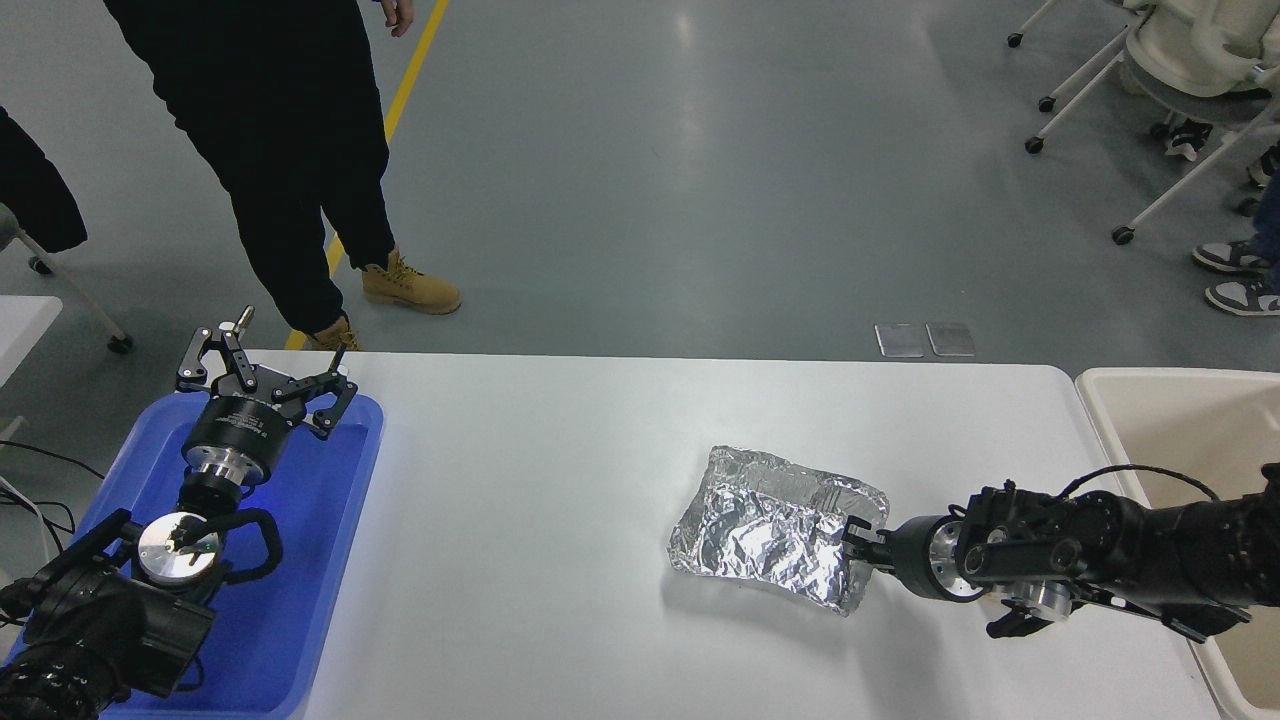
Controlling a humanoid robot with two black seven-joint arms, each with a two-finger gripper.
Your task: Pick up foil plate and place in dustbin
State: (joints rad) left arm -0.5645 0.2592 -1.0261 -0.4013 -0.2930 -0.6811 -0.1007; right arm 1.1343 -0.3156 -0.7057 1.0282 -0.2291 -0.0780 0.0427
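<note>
So the right pincer (858, 545) is at the right edge of the foil plate (778, 526), fingers pinched on the rim by the look of it. It grabs the side nearest the dustbin (1150, 420), which makes sense since the bin sits just off the table (560, 500) at the right end, so it's a short carry. The plate lies mid-table, right of centre, and the shadow under it suggests that side is lifting a bit. The left pincer (262, 372) sits parked over the blue tray (320, 560), fingers spread. A person (280, 150) stands beyond the far edge
</note>
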